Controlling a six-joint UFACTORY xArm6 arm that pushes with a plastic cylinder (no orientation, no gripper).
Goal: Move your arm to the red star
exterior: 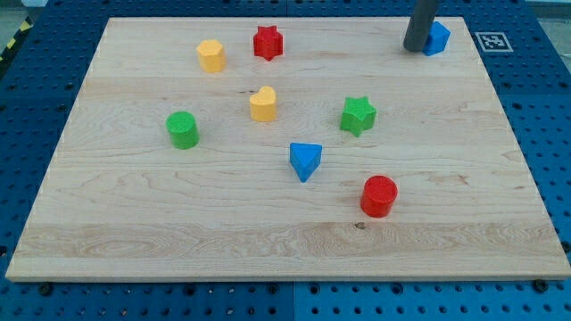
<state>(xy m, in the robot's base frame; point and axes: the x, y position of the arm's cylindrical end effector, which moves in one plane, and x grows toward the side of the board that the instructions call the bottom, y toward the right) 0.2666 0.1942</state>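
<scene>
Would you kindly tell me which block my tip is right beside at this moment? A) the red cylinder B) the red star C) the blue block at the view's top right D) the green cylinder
C: my tip is against the blue block at the view's top right, far from the red star.

On the pale wooden board (107, 241), my tip (417, 48) stands at the view's top right, touching the blue block (438, 37), with the red star block (267, 42) well apart at the view's left.

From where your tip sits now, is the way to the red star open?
Probably yes. My tip sits beside the blue block at the view's top right; no block stands between it and the red star.
</scene>
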